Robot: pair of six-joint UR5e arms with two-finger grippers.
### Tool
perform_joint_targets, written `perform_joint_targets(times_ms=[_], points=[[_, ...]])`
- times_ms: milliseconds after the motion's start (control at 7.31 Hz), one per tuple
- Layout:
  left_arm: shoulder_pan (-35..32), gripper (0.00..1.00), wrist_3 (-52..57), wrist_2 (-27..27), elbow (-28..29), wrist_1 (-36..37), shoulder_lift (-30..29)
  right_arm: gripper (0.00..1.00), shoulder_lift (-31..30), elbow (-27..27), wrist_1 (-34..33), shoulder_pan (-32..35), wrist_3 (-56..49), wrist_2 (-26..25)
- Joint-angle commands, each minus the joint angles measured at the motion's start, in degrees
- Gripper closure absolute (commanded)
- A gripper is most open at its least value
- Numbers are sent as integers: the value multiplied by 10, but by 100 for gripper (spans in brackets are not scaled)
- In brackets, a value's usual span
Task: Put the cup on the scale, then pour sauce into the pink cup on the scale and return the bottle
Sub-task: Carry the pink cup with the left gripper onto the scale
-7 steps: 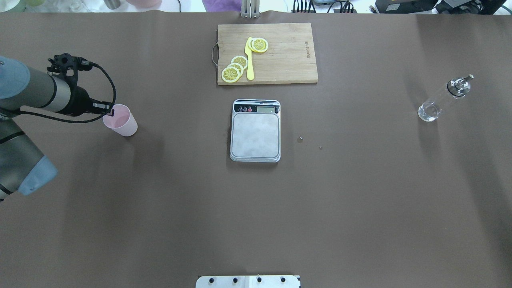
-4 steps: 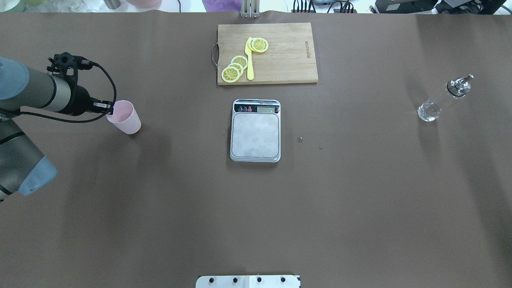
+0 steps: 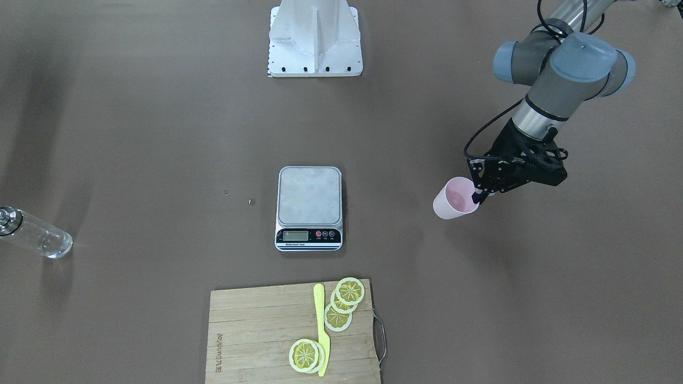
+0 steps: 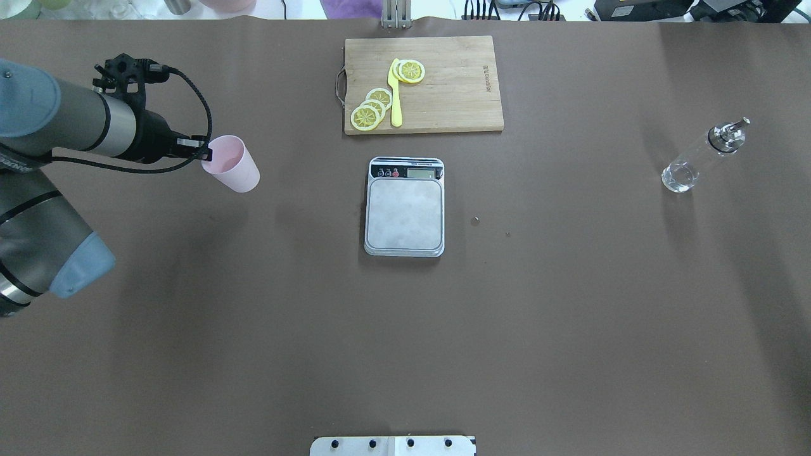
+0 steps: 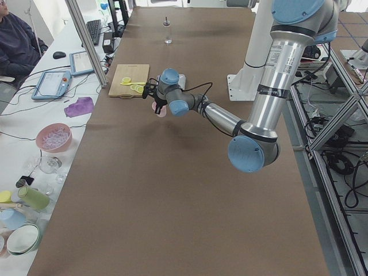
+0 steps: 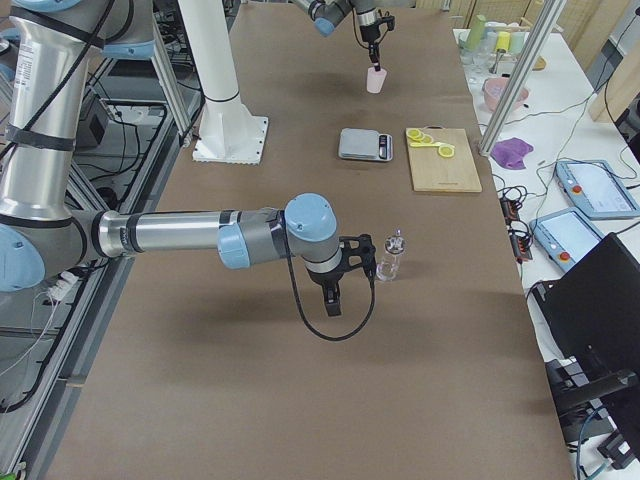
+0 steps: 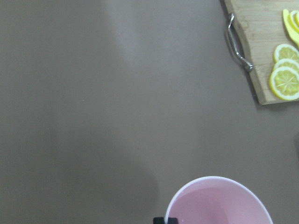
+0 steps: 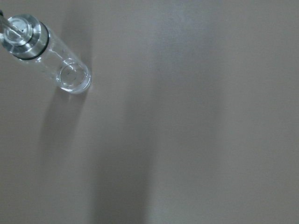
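Moved nearer the scale [image 4: 404, 212] at three o'clock, the cup [image 4: 234, 172] hangs rim-pinched in my left end effector [image 4: 206, 152]; right end effector [image 6: 366, 257]: empty.

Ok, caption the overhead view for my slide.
Left gripper holds the pink cup by its rim, left of the bare scale; the bottle stands far right.

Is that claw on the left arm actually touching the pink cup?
Touching. The front-facing view shows the left gripper clamped on the cup at its rim, with one black finger reaching inside.
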Motion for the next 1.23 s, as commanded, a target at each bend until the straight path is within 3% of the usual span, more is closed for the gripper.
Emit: perform_joint_targets(times_ms=[0,273,547,1094], points=[[47,100,-53,62,-3,34,-61,0,-3,0,1,0,0,0],[102,100,-84,110,-8,153,-156,0,-5,0,1,-1,0,0],[156,100,-123,181,0,186,-193,0,-5,1,0,0,0,0],[187,100,-130,224,61,216,-261,0,-5,2,1,-1,-1,0]])
